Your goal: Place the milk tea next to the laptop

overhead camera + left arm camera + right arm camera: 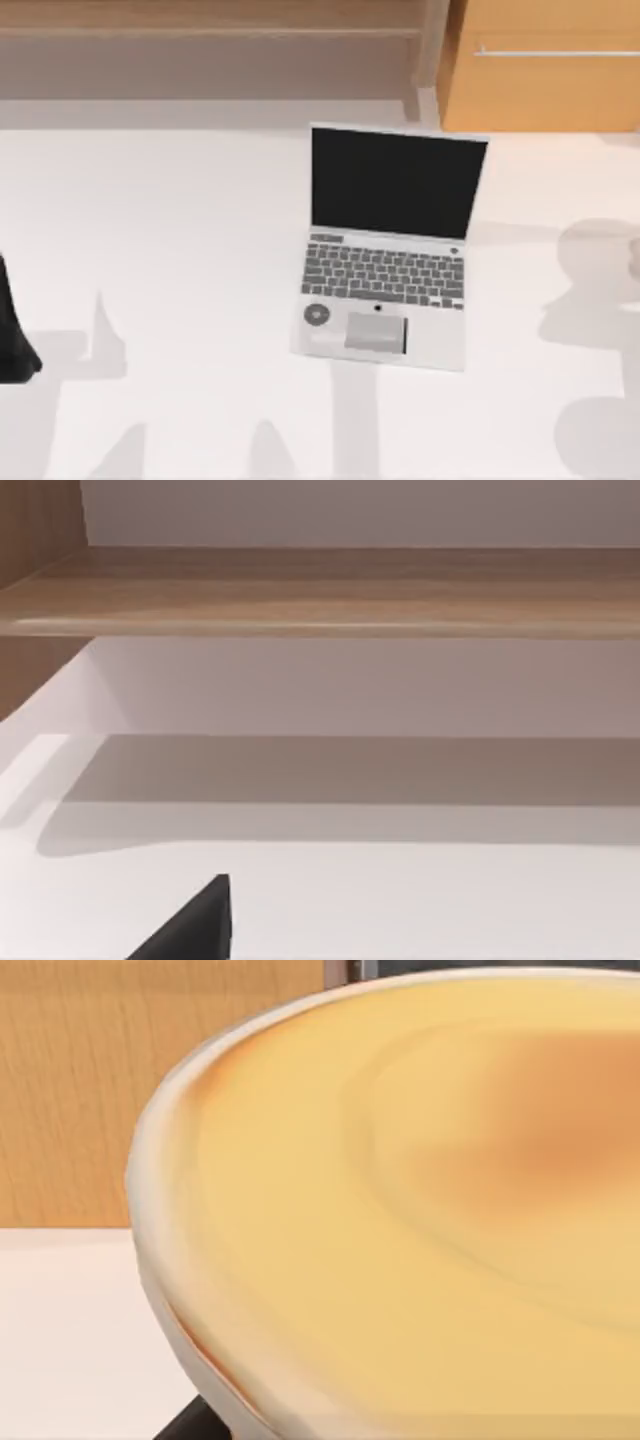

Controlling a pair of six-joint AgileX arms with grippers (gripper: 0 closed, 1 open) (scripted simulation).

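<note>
White table [180,230]; wooden shelf [200,25] and orange cabinet [545,80] behind.

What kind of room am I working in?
Probably a home or office desk area: a white table with an open laptop, a wooden cabinet behind it, and milk tea.

No readable text, labels, brands or numbers appear anywhere. The laptop [385,250] shows a blank black screen, its keys carry no legible letters, and the small round grey sticker [316,314] beside its trackpad bears no readable mark.
</note>
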